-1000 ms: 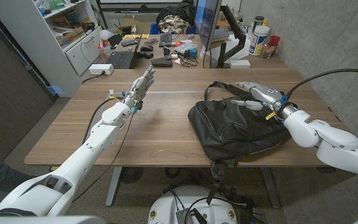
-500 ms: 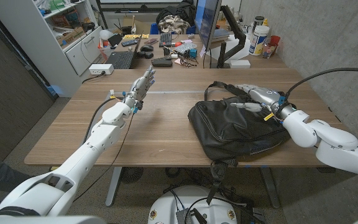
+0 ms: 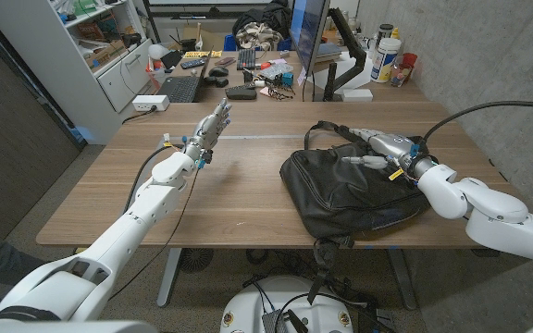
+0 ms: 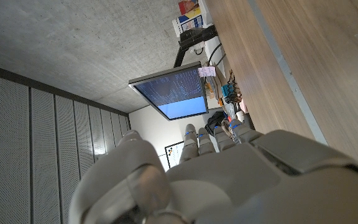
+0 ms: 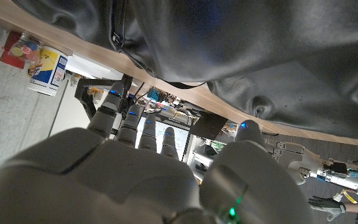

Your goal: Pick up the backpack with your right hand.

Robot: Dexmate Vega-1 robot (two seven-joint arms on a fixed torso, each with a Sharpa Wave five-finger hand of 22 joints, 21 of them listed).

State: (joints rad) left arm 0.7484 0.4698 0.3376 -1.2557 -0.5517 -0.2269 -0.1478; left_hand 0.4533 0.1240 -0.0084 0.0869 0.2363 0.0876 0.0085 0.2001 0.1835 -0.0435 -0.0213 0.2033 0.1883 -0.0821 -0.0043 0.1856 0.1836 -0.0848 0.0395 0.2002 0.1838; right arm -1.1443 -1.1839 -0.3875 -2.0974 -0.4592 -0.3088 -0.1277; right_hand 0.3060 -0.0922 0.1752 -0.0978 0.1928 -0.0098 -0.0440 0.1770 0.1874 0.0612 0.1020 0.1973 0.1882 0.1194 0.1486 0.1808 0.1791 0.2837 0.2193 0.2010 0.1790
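A slumped black fabric backpack (image 3: pixel 352 189) lies on the right half of the wooden table (image 3: pixel 100 199), its dark strap (image 3: pixel 327 127) looping up at the far side. The robot's right hand (image 3: pixel 376 144) sits over the bag's far upper edge, fingers extended toward the strap; whether they grip anything cannot be told. Well apart, the left hand (image 3: pixel 209 129) is raised over the table's left half, fingers straight, holding nothing.

Bare wooden table (image 3: pixel 239 190) lies between left hand (image 3: pixel 209 129) and backpack (image 3: pixel 350 190); monitor (image 3: pixel 309 37) stands behind.
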